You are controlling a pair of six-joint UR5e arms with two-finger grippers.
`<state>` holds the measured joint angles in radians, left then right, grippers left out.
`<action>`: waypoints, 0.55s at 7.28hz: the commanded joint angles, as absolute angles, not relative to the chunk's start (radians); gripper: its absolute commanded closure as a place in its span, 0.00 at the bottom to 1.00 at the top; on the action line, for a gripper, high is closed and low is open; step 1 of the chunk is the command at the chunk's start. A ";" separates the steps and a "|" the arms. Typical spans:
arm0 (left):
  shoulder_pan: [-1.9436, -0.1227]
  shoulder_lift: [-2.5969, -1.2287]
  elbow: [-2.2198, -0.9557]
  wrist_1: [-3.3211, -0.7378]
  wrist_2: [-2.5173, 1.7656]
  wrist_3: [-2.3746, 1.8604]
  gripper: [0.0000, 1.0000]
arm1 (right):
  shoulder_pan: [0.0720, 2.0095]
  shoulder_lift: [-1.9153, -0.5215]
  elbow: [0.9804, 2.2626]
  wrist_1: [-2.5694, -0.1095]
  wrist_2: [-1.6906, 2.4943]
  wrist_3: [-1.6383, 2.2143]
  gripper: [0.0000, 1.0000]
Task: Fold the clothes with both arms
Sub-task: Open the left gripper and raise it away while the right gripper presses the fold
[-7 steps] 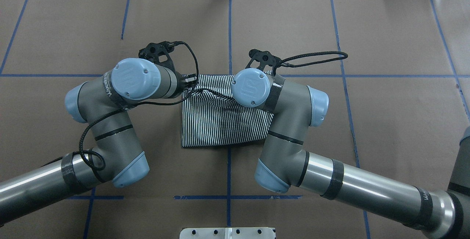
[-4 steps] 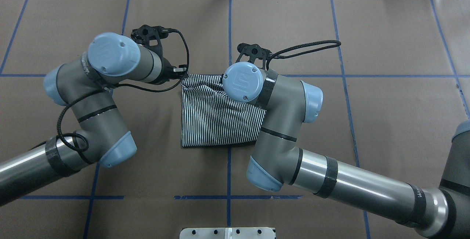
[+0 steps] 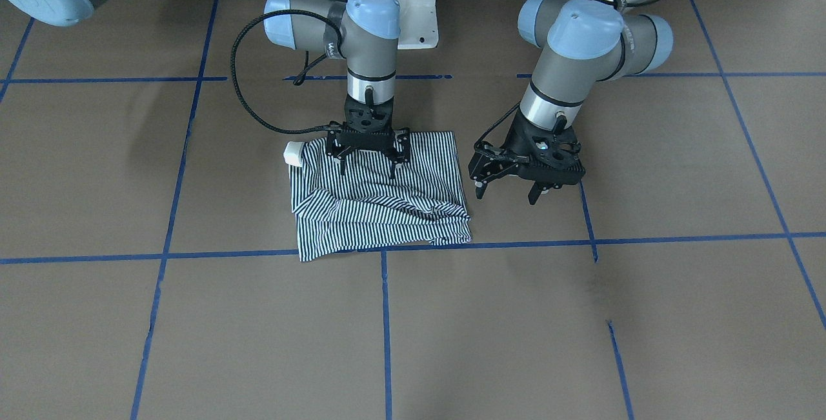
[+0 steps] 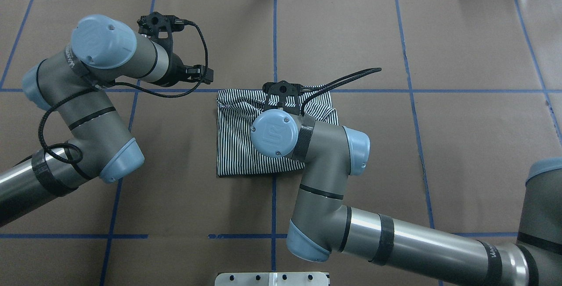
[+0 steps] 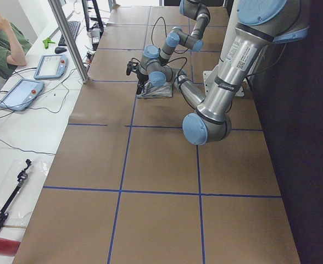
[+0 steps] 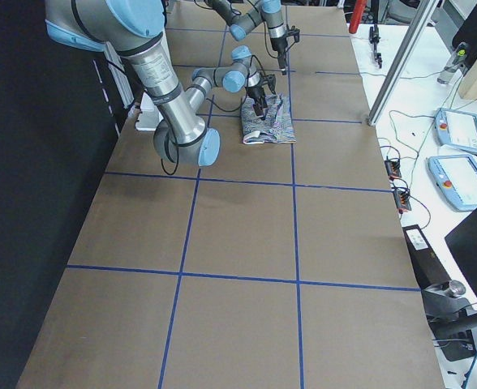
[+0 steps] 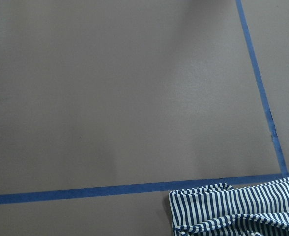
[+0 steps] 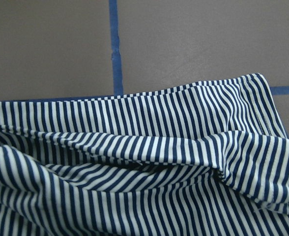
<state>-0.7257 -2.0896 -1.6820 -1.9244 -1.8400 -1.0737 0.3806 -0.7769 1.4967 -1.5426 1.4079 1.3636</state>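
The right gripper (image 3: 366, 163) has slid in over the middle of the polo shirt (image 4: 237, 150), which lies folded square on the tabletop (image 4: 439, 145). Its fingers (image 3: 394, 163) are spread, holding nothing. Farther out, the left gripper (image 3: 505, 195) has swung clear of the cloth, fingers (image 3: 480, 184) released and empty. This fold looks laid, though its far edge is rumpled. The blue joint cap (image 4: 275, 134) shows a UR mark; the arm lettering (image 4: 69, 54) is too small to read.

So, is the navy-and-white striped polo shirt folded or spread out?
Folded: the striped polo shirt lies as a compact, wrinkled rectangle, no sleeves spread.
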 commanded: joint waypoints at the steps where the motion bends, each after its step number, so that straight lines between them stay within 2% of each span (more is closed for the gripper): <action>1: -0.724 -2.088 -1.683 -1.925 -1.841 -1.078 0.00 | 0.400 -0.770 1.439 -1.543 1.368 1.319 0.00; 4: -0.724 -2.088 -1.683 -1.925 -1.839 -1.078 0.00 | 0.477 -0.749 1.333 -1.540 1.367 1.212 0.00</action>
